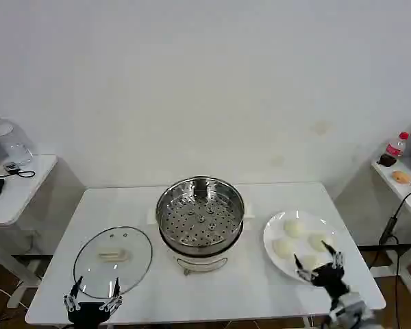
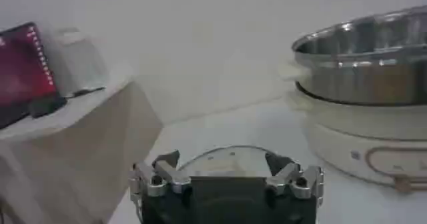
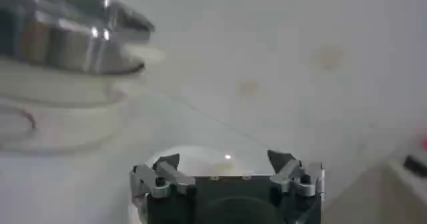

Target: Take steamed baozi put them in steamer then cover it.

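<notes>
Buns (image 1: 294, 236) lie on the plate (image 1: 270, 229) to the right of the empty steamer (image 1: 200, 216), so you are at the first pick. Your right gripper (image 1: 318, 264) hangs spread at the plate's near edge; lower it over the nearest bun and pinch gently. Your left gripper (image 1: 92, 296), also spread, waits by the lid (image 1: 113, 260) on the tabletop (image 1: 123, 205).

Four white baozi (image 1: 295, 237) lie beside the open, empty steamer (image 1: 200, 216); glass cover (image 1: 113, 260) lies flat opposite.
</notes>
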Action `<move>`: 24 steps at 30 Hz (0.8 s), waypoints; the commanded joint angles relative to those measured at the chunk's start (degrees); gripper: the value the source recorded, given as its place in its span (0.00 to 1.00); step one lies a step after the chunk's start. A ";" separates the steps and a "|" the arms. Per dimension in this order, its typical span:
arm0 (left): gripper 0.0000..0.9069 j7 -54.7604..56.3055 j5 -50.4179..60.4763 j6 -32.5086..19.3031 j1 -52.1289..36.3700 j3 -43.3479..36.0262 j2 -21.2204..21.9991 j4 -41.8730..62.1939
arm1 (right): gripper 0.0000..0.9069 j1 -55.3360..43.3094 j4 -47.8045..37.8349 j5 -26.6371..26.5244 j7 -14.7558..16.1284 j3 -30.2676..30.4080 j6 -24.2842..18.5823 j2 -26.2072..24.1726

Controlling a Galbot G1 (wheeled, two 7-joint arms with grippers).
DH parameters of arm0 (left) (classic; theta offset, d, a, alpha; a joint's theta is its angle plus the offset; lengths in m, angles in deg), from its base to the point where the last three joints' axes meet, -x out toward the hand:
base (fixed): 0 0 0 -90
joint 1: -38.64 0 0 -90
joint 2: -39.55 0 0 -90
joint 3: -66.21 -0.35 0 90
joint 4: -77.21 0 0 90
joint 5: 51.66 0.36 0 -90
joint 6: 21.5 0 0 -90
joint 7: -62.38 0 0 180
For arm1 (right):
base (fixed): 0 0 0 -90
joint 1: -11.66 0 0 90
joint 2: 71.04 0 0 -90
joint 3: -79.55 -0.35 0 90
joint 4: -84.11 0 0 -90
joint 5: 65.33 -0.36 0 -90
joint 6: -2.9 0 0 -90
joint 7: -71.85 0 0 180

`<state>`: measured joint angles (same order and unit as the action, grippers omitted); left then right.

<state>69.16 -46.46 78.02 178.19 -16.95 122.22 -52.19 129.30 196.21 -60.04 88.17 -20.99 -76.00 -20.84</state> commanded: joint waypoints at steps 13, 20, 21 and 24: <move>1.00 -2.52 2.55 0.61 -0.02 2.60 -0.16 -0.64 | 1.00 -49.72 -27.40 10.27 43.58 30.85 -9.64 -27.83; 1.00 -2.44 3.18 0.77 -0.45 2.42 0.30 -0.83 | 1.00 -71.22 -37.63 9.61 46.59 53.96 -12.11 -22.80; 1.00 -2.45 3.25 0.79 -0.51 2.49 0.33 -0.89 | 1.00 -73.50 -39.64 9.82 46.86 57.89 -12.52 -21.48; 1.00 -2.43 3.46 0.82 -0.59 2.94 0.53 -1.04 | 1.00 -77.96 -43.28 10.23 47.73 62.36 -13.60 -18.01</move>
<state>66.99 -43.42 78.68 177.66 -14.52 122.57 -53.10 75.17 166.20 -50.56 128.12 18.03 -86.14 -41.23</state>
